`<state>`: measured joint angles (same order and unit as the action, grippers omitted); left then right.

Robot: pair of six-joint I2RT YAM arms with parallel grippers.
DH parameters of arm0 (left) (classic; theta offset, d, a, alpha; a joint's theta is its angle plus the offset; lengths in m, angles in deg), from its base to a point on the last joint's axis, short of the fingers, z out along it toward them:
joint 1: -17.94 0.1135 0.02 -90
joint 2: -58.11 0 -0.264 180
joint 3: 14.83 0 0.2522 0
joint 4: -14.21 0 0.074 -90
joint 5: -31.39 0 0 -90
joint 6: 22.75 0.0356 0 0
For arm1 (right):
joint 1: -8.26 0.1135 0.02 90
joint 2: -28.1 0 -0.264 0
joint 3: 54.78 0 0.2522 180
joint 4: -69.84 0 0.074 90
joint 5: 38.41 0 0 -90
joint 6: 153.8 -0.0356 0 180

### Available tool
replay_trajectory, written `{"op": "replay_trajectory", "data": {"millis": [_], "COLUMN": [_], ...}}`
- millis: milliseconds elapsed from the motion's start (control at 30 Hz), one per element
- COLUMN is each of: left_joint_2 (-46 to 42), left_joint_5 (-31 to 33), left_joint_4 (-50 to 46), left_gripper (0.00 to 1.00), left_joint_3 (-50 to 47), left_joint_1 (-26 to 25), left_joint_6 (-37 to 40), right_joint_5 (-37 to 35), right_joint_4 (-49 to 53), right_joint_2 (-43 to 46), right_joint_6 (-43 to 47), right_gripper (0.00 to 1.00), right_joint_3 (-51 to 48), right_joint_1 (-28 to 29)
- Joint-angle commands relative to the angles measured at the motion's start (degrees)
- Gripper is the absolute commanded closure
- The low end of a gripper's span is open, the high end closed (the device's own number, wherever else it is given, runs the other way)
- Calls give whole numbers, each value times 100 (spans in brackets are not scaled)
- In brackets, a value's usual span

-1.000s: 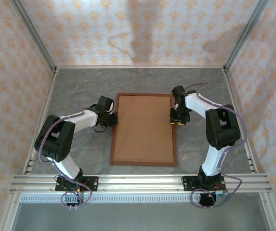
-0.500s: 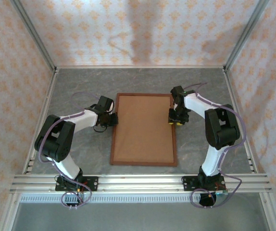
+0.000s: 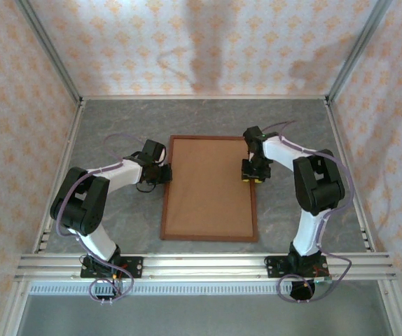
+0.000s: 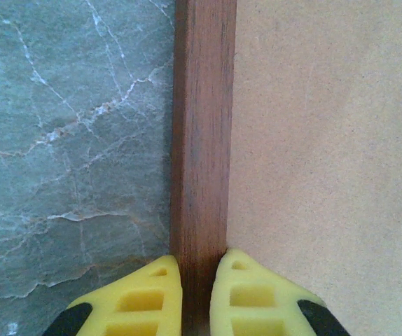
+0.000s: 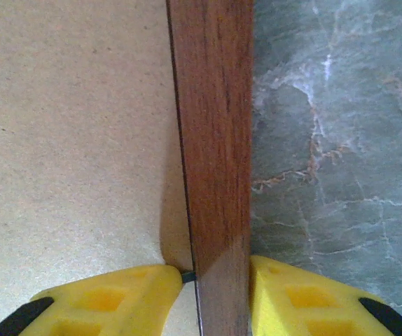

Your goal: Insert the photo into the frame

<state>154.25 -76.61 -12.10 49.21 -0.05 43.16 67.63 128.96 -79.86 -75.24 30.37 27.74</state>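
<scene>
On the left rail of the frame, a little above its midpoint, the left gripper is pinched tight on the wood, one yellow finger on the table side and one on the board side. Across from it, on the right rail at about the same height, the right gripper is narrowed around the wood. Its outer finger touches the rail, but a thin dark sliver shows on the board side, so I cannot tell whether it truly grips.

The frame lies flat and back-up on the grey table, with an arm on either side of it. A plain brown board fills its opening. Whether the photo sits beneath that board cannot be told.

The likely trouble is an uneven hold. If the frame is raised or turned with the right side loose, it would pivot about the left pinch, twist and slip out, or scrape along the table. Both holds sit toward the far end, so the near end would sag under its own weight. I see nothing fastening the board, so tilting the frame could let it drop out, along with whatever lies below it. Squeezing harder on such thin wood could also rack the corners.
</scene>
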Motion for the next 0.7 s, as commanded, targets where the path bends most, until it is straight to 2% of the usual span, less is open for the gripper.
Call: {"op": "replay_trajectory", "data": {"millis": [0, 100, 367, 467, 667], "left_joint_2": [56, 38, -12, -29, -43], "left_joint_5": [83, 95, 155, 180, 181], "left_joint_4": [-480, -477, -526, -518, -530], "left_gripper": [88, 89, 89, 89, 89], "left_joint_3": [-71, -62, -49, -45, -29], "left_joint_1": [-21, -26, -22, -28, -27], "left_joint_6": [30, 30, 45, 54, 70], "right_joint_5": [3, -26, -717, -662, -58], "right_joint_4": [-100, -17, 716, 936, 1239], "right_joint_2": [-280, -131, 855, 1248, 1829], "right_joint_6": [-80, -23, 92, -19, -412], "right_gripper": [63, 60, 45, 45, 55], "right_joint_3": [5, 71, 152, -87, -903], "right_joint_1": [212, 224, 199, 188, 192]}}
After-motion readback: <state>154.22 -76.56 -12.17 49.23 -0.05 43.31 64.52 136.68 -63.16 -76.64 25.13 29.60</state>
